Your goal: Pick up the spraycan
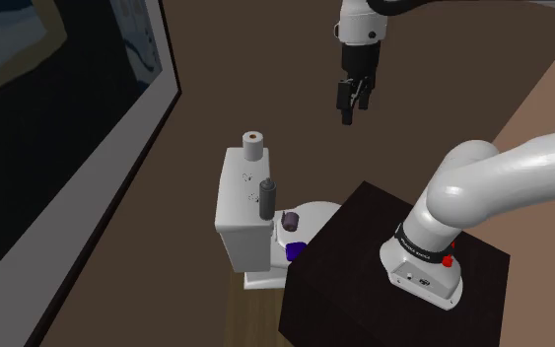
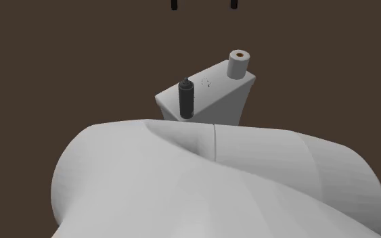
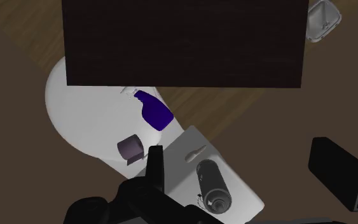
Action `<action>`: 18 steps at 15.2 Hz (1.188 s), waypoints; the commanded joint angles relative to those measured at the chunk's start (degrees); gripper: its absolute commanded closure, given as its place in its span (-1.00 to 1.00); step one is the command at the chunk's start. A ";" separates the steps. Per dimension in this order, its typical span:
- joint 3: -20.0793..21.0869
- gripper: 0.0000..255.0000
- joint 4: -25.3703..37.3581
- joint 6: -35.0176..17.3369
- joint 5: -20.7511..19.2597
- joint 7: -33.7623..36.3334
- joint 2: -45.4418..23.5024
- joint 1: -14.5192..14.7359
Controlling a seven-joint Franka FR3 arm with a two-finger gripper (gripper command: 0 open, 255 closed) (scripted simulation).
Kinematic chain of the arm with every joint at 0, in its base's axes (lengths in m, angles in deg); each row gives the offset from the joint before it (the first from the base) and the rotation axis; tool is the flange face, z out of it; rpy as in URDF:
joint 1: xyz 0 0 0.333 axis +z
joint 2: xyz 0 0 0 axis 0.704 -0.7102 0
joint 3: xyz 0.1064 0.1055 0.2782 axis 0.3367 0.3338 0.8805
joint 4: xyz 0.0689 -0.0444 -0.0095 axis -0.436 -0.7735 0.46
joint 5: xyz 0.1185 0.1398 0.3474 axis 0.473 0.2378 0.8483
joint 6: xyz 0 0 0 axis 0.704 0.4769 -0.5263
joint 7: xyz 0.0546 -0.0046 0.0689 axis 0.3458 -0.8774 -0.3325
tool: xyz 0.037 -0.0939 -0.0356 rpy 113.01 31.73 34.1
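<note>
The spraycan (image 1: 268, 197) is a dark grey cylinder with a black cap, standing upright on the front part of a white toilet tank (image 1: 241, 202). It also stands on the tank in the second exterior view (image 2: 186, 99). My black gripper (image 1: 350, 104) hangs high above and well off to the shoulder view's right of the can, open, nothing between its fingers. In the second exterior view the gripper (image 2: 204, 4) shows as two separated tips at the upper edge. In the wrist view the spraycan (image 3: 213, 184) lies far below the gripper (image 3: 238, 156), between its spread fingers (image 3: 155, 162).
A white paper roll (image 1: 254, 146) stands at the back of the tank. On the white toilet lid (image 3: 82, 114) sit a blue-purple bottle (image 3: 153, 109) and a small mauve cylinder (image 3: 131, 147). The dark stand (image 1: 393, 266) borders the toilet. A large framed picture (image 1: 58, 118) hangs at the shoulder view's left.
</note>
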 commanded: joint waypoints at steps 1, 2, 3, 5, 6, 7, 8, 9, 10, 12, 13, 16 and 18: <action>0.00 -1.00 0.00 0.00 0.00 0.00 0.00 0.00; 0.09 -1.00 -1.73 -2.66 0.29 0.16 -0.13 0.05; 0.19 -1.00 -3.39 -5.35 0.57 0.31 -0.38 0.09; 0.42 -1.00 -6.46 -10.87 1.15 0.59 -1.23 0.18; 0.55 -1.00 -7.87 -13.69 1.44 0.72 -1.85 0.23; 0.68 -1.00 -9.19 -16.56 1.73 0.84 -2.61 0.29; 0.82 -1.00 -10.41 -19.48 2.01 0.96 -3.50 0.35; 0.96 -1.00 -11.54 -22.44 2.29 1.08 -4.53 0.42; 1.11 -1.00 -12.57 -25.44 2.58 1.18 -5.70 0.48; 1.43 -1.00 -14.31 -31.55 3.15 1.36 -8.47 0.59; 1.60 -1.00 -15.02 -34.66 3.43 1.44 -10.07 0.65; 2.12 -1.00 -16.45 -44.10 4.24 1.63 -15.67 0.81; 2.45 -1.00 -16.79 -50.40 4.73 1.72 -20.01 0.91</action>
